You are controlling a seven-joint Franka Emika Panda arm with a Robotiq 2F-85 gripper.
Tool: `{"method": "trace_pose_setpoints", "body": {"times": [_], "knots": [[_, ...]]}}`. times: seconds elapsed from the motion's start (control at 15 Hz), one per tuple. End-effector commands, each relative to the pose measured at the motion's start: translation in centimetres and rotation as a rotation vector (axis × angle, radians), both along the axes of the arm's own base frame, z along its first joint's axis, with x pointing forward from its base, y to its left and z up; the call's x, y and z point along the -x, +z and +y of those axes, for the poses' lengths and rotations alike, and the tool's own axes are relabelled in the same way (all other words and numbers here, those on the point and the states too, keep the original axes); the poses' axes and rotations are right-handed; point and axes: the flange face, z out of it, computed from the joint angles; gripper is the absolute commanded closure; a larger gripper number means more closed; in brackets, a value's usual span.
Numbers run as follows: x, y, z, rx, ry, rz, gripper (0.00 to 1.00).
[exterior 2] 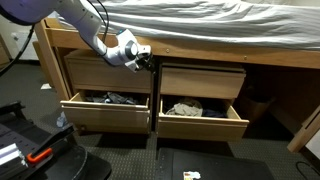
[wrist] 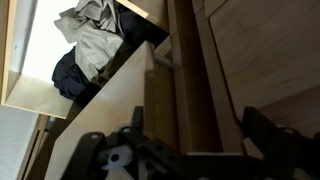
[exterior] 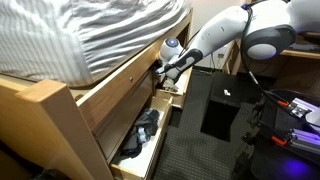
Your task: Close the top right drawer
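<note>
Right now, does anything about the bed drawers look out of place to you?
Yes: the drawer with dark clothes and the drawer with crumpled cloth both stand pulled out, while only the front above the dark clothes sits flush.

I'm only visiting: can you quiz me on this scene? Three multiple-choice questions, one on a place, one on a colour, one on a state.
1. Where is the claw? A on the floor; B at the upper drawers; C on the mattress.
2. The bedding is: A striped grey and white; B red; C green.
3. The two lower drawers are: A shut; B removed; C open.
Answers: 1B, it hangs by the divider between the upper fronts; 2A, stripes show in both exterior views; 3C, both stick out with clothes showing.
</note>
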Motion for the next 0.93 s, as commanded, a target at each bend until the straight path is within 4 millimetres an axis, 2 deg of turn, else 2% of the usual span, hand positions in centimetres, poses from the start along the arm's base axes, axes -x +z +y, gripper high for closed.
{"method": "trace_pose_setpoints", "body": {"times": [0.0, 0.07, 0.33, 0.47, 0.6, 0.67, 0.87], "knots": [[0.0, -0.1, -0.1, 0.003, 0.001, -0.001, 0.0], [0.0, -0.1, -0.1, 0.005, 0.002, -0.001, 0.0], [0.5, 2.0, -4.7, 0.168, -0.166, -0.008, 0.0], [0.8, 2.9, -6.2, 0.252, -0.243, 0.02, 0.0], [1.0, 3.6, -6.9, 0.314, -0.332, 0.056, 0.0], [0.4, 3.2, -7.0, 0.254, -0.269, 0.034, 0.0], [0.4, 3.3, -6.7, 0.262, -0.276, 0.037, 0.0]]}}
